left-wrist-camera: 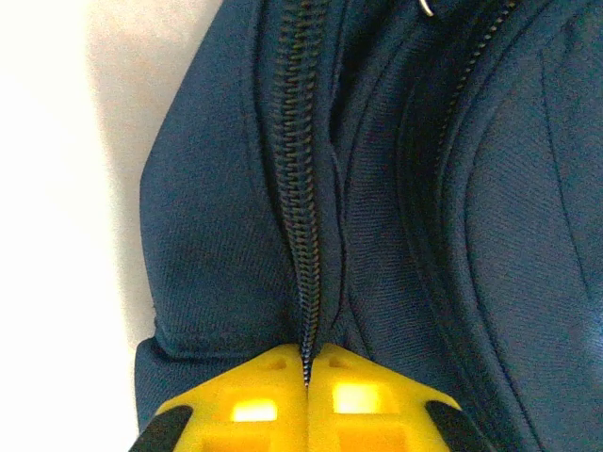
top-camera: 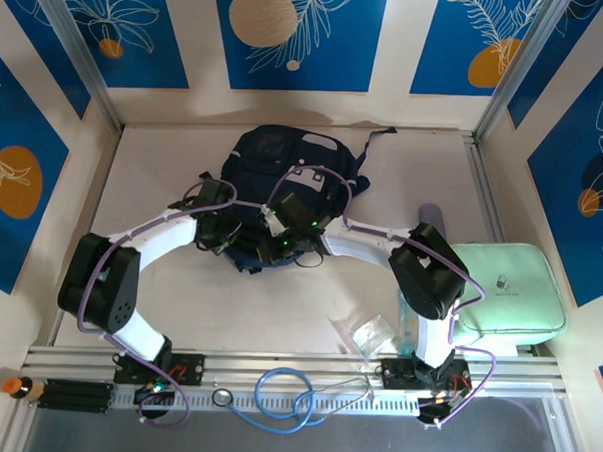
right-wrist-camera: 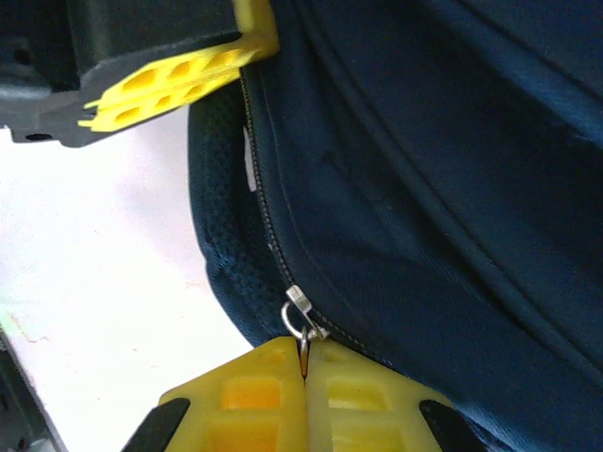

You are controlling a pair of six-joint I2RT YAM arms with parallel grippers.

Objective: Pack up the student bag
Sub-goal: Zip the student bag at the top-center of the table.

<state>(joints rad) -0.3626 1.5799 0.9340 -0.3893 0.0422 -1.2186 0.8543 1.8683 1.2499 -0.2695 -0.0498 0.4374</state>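
Our left gripper (left-wrist-camera: 306, 375) pinches the dark navy fabric backpack (left-wrist-camera: 471, 235) at its seam; right gripper (right-wrist-camera: 303, 365), clamping the six-o'clock silver zip ring (right-wrist-camera: 295, 318), should pull straight along the teeth.

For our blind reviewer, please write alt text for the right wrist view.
The right tool is shut on the metal zipper pull of the navy student bag. At upper left, the left tool pinches the bag's edge.
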